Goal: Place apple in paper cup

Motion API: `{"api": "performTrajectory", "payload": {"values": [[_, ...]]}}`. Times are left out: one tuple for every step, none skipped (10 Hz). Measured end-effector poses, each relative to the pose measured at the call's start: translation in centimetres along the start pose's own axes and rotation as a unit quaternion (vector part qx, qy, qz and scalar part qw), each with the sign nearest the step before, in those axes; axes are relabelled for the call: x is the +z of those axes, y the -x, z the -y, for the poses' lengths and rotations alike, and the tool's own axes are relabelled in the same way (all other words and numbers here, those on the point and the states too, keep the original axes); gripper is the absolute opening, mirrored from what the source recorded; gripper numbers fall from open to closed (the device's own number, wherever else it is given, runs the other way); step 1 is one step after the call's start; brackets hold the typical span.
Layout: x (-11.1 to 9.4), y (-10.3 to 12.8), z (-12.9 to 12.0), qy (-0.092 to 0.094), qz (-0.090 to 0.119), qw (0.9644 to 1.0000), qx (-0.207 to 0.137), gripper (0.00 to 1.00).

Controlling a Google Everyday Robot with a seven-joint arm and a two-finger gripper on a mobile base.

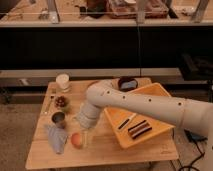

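Observation:
The apple [76, 140], small and orange-red, lies on the wooden table [110, 152] near its front left. My gripper [85, 136] hangs just to the right of the apple, still well above it, at the end of the white arm [145, 105] that reaches in from the right. The paper cup [63, 81], short and white, stands upright at the table's back left, well away from the gripper and the apple.
A small metal cup [58, 118] and a pale blue crumpled bag [56, 138] sit just left of the apple. A brown pinecone-like thing [61, 101] lies behind them. An orange tray [150, 122] with dark bars and a utensil fills the right side. A dark object [127, 83] sits at the back.

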Motion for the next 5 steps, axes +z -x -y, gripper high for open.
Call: {"api": "performTrajectory", "payload": {"values": [[0.6,0.2,0.0,0.001,0.001,1.0,0.007,0.8],[2.1,0.4,0.2,0.002,0.007,0.9998,0.017,0.8],[3.5,0.0,0.4,0.002,0.016,0.9995,0.029,0.8],[4.8,-0.5,0.7,0.002,0.025,0.9989,0.039,0.8],[5.8,-0.9,0.8,0.005,0.038,0.9984,0.043,0.8]]}}
